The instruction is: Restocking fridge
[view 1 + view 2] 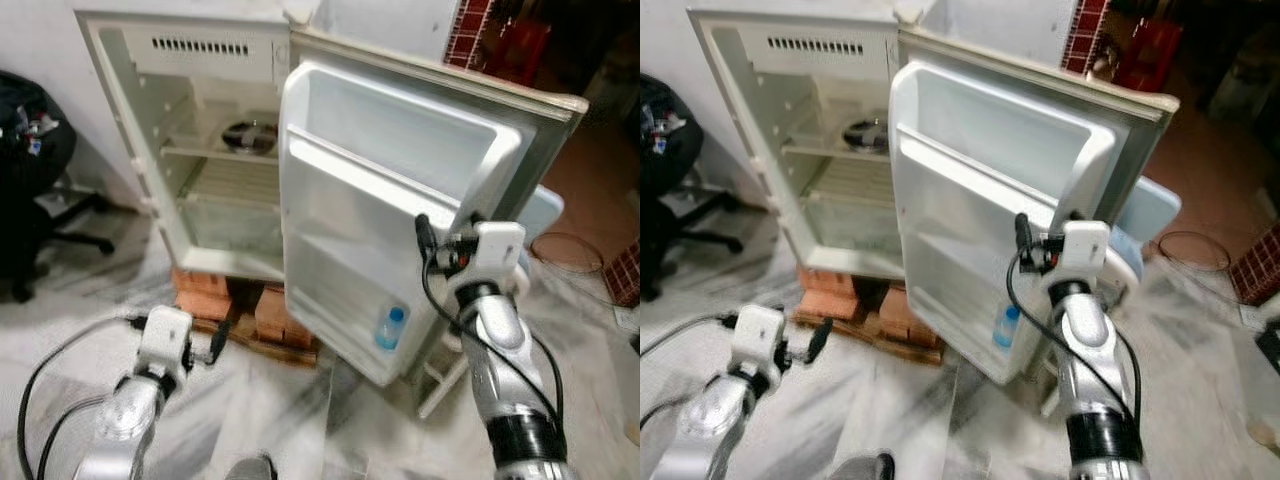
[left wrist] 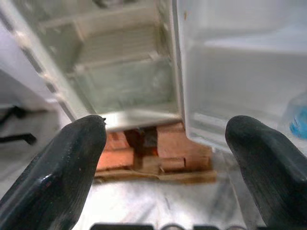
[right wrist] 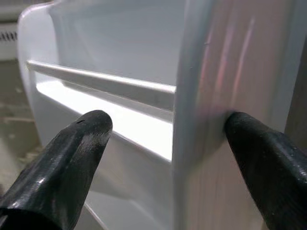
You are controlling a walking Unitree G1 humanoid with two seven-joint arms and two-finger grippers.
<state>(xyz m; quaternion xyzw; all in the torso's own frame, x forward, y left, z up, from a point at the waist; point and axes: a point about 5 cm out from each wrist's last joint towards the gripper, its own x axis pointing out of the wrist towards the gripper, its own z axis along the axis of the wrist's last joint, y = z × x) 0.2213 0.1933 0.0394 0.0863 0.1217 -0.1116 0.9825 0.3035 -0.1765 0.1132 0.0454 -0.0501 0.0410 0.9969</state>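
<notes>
— White plastic everywhere! That small fridge [image 1: 200, 150] stands on some bricks [image 1: 245, 305], and its door [image 1: 380, 200] is swung wide open.

— What is the robot doing now?

— I think it is on the door step. The right hand [image 3: 168, 139] is open, with one finger inside the door and one on the outside, so the door's edge sits between them. The outside finger looks like it is touching the door. It is not pinching yet.

— And the other one?

— The left hand [image 1: 215, 345] is low, but well above the floor [image 1: 300, 410], and points at the bottom of the fridge. Its fingers [image 2: 57, 167] are spread apart and hold nothing.

— Is there any food in there?

— One bottle [image 1: 391, 328] with a blue cap and blue label stands in the lowest door shelf. A round metal thing, maybe a pot [image 1: 250, 135], sits on the top shelf inside. The other shelves look bare.

— So what comes next?

— My guess is the hand must close on the door edge if it wants to move the door, and swing it gently so the bottle stays up. Or it lets go and fetches more things, since most of the filling is not done.

— Can you read the label?

— No, it is too small and blurry. I see no other words on the fridge.
</notes>
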